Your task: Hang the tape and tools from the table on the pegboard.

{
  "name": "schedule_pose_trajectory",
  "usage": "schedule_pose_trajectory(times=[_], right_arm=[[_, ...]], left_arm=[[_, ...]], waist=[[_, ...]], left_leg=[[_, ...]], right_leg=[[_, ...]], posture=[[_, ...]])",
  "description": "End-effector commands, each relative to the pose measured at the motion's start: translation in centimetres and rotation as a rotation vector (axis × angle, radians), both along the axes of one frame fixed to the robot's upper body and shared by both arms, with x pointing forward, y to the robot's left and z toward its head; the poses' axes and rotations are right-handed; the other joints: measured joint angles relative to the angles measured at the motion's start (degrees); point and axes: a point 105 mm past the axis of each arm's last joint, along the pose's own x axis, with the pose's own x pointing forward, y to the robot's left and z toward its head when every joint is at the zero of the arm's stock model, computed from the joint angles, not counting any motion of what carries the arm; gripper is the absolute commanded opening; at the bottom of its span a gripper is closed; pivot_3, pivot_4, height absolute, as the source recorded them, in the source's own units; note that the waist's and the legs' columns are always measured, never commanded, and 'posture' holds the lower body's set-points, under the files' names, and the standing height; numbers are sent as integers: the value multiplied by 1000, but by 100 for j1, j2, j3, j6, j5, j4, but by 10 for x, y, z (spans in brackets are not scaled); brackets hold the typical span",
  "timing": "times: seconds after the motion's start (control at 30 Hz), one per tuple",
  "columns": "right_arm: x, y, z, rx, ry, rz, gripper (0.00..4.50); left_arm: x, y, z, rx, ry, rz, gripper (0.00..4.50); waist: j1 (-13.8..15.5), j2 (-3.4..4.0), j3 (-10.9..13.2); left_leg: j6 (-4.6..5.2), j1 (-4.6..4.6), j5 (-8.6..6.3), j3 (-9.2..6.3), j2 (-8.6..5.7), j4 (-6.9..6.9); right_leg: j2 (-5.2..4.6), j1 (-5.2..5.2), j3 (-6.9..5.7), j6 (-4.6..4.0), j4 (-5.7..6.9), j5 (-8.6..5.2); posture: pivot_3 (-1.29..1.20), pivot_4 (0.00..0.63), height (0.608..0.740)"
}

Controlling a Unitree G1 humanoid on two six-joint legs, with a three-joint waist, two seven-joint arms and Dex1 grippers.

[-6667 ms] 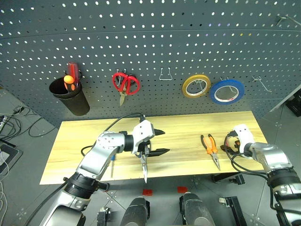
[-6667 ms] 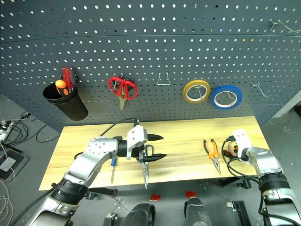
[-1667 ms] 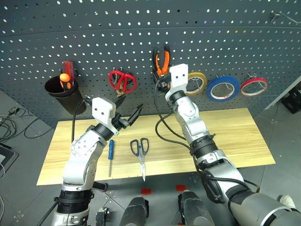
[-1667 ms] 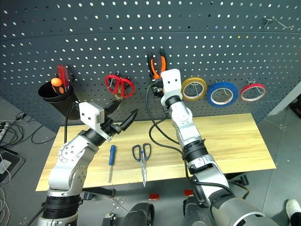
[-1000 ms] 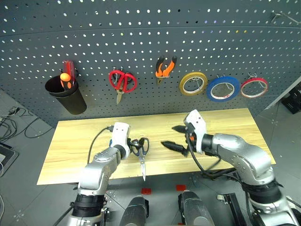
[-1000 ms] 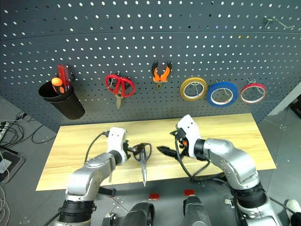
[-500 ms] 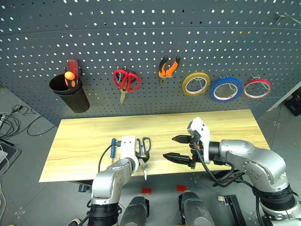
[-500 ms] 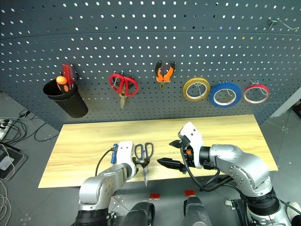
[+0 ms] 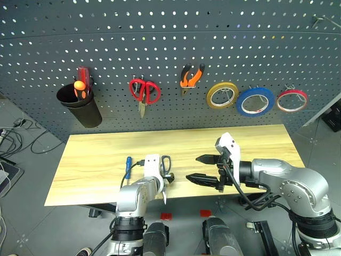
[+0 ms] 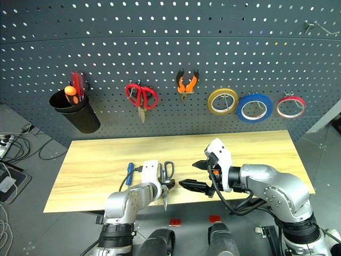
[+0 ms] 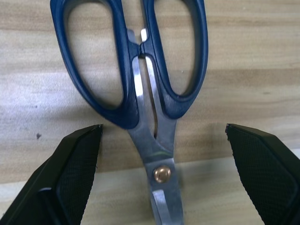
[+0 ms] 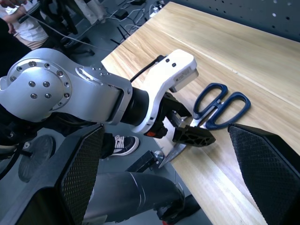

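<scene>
1. Pegboard: the orange-handled pliers hang on a hook, and the thin red tape hangs at the far end of the tape row, past the yellow roll and the blue roll. These two items look done.
2. Bench: the dark-blue-handled scissors lie flat on the planks, blades pointing toward the near edge. The blue-handled screwdriver lies on the wood just to the outer side of the left hand. Both are left to hang, so roughly half the job remains.
3. Left hand: low over the scissors, fingers spread wide and straddling the neck and pivot, one finger to either side. It holds nothing, and neither finger appears to touch the steel. The step in hand looks like a grasp of the scissors.
4. Right hand: held above the bench, well to the inner side of the left hand, fingers wide apart, empty, touching nothing.
5. Also on the board, not part of the job: red-handled scissors and a black cup of screwdrivers.
</scene>
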Motion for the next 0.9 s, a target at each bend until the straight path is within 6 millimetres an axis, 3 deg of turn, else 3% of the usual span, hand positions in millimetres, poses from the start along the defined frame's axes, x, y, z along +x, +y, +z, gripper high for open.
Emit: schedule_pose_trajectory(times=[0.03,0.43,0.7,0.9], right_arm=[[-4,0,10,46,0,6,4500],[1,-3,20,114,49,-37,4500],[4,-6,21,114,28,-67,4500],[5,-5,21,108,15,-62,4500]], left_arm=[[-4,-3,-10,-19,51,20,3633],[-2,7,-16,41,59,-27,158],[4,36,11,117,-128,-60,150],[10,76,28,216,-230,65,150]], waist=[[-1,0,1],[-7,3,3],[-65,8,17],[-35,-5,62]], left_leg=[[0,3,0,-2,0,0],[4,18,-2,-9,-2,-4],[3,22,-2,-10,5,-15],[3,17,-2,-12,1,-14]], right_leg=[[0,5,-2,0,-2,0],[-1,27,-9,0,-14,-1],[1,25,-9,0,-20,-1],[-3,24,-10,0,-23,-1]], posture=[[-72,262,740],[-75,256,740],[-70,252,740],[-50,249,740]])
